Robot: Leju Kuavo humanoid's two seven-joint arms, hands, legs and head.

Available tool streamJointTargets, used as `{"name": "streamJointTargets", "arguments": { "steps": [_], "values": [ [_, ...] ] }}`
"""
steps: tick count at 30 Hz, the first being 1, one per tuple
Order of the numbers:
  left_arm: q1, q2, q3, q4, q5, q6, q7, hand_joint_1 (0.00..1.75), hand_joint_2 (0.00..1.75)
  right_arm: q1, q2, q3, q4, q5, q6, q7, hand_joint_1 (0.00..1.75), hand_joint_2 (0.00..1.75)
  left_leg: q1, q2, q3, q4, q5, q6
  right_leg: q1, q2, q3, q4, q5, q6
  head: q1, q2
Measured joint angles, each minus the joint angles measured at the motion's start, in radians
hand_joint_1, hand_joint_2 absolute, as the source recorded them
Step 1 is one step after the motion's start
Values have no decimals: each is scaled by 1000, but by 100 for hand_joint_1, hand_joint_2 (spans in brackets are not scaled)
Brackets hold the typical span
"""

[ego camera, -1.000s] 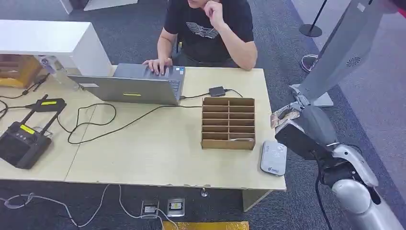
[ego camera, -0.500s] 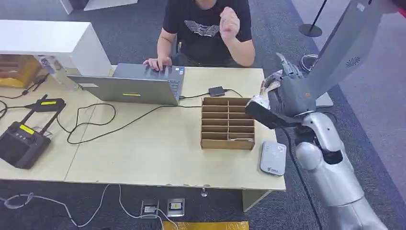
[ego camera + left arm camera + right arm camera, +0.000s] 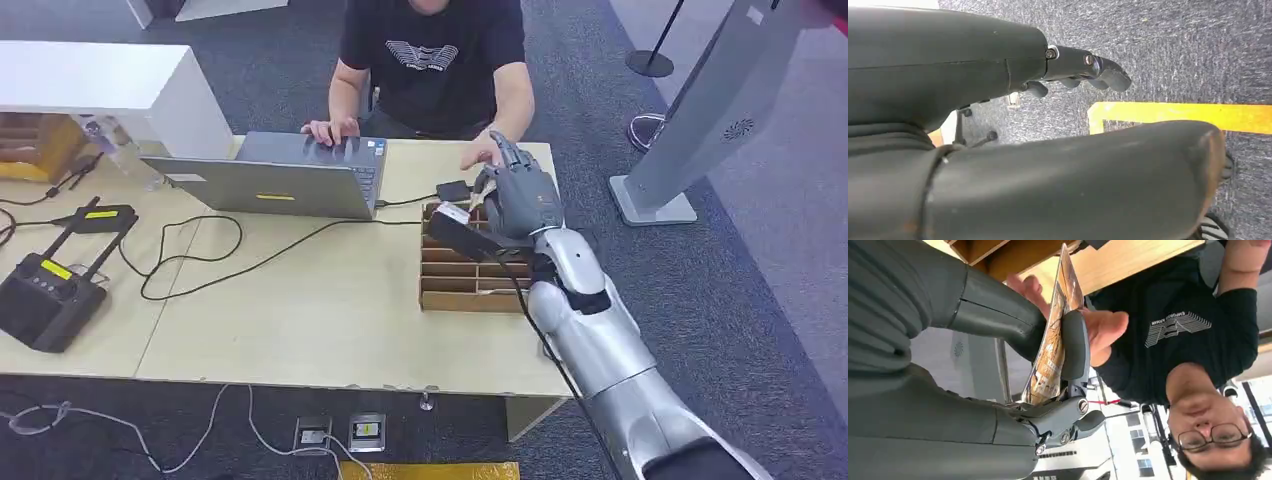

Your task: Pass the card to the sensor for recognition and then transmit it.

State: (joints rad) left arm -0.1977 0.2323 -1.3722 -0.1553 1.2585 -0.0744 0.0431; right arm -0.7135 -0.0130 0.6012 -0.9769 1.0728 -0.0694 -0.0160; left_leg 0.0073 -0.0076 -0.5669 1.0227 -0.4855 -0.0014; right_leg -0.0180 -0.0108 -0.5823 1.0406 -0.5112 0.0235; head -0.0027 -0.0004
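Observation:
My right hand (image 3: 517, 196) is stretched over the far end of the wooden slot box (image 3: 470, 282), near the table's back edge. It pinches a printed card (image 3: 1053, 335) edge-on between thumb and fingers (image 3: 1074, 347). A person's hand (image 3: 1104, 328) is spread right behind the card, and I cannot tell whether it grips it. That same hand (image 3: 484, 153) is raised off the table just beyond my fingers. My right forearm hides the grey card sensor. My left hand (image 3: 1083, 67) hangs over the carpet and holds nothing, its fingers loosely apart.
The person (image 3: 435, 50) sits behind the table at a laptop (image 3: 270, 180). Black cables (image 3: 200, 255) cross the tabletop, and a black controller (image 3: 45, 295) lies at the left. A white box (image 3: 110, 85) stands back left. A grey stand (image 3: 700, 110) rises right of the table.
My right arm swung left and forward from beside the table to over the slot box, carrying the card. The person's raised hand came down to meet it.

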Motion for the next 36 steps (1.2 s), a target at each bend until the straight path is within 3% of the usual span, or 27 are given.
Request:
{"name": "streamJointTargets", "arguments": {
  "steps": [5,15,16,17,18,24,29,34,36],
  "values": [
    [1,-2,0,0,2,-6,16,0,0,-24,28,3,81,31,-14,-2,175,175,0,0,0,0,0,0,0,0,0,0,0,0,0,0],
    [2,-8,0,0,3,-7,33,0,0,-37,35,4,177,78,-40,-10,175,175,0,0,0,0,0,0,0,0,0,0,0,0,0,0],
    [3,-8,0,0,4,-7,33,0,0,-37,36,4,184,79,-40,-11,35,175,0,0,0,0,0,0,0,0,0,0,0,0,0,0],
    [3,-10,0,0,4,-7,33,0,0,-38,36,4,189,80,-40,-11,0,175,0,0,0,0,0,0,0,0,0,0,0,0,0,0],
    [3,-10,0,0,4,-6,33,0,0,-38,36,4,194,80,-40,-11,0,0,0,0,0,0,0,0,0,0,0,0,0,0,0,0],
    [4,-13,0,0,11,-21,54,0,0,-38,41,5,217,81,-44,-33,0,0,0,0,1,0,-1,-1,0,0,0,0,0,0,0,0],
    [6,-5,2,0,22,-50,70,0,0,-35,37,-8,215,-12,-45,-61,0,0,0,0,1,0,-1,-1,0,1,-1,0,0,-1,0,0],
    [10,-2,2,0,27,-51,76,0,0,-18,-2,-50,142,-88,-1,-79,0,0,0,1,1,0,-1,-1,0,1,-1,0,0,-1,0,0],
    [12,0,3,0,29,-48,76,0,0,-8,-28,-70,81,-109,41,-58,0,0,0,1,2,0,-1,-1,0,1,-1,0,0,-1,0,0]
  ]
}}
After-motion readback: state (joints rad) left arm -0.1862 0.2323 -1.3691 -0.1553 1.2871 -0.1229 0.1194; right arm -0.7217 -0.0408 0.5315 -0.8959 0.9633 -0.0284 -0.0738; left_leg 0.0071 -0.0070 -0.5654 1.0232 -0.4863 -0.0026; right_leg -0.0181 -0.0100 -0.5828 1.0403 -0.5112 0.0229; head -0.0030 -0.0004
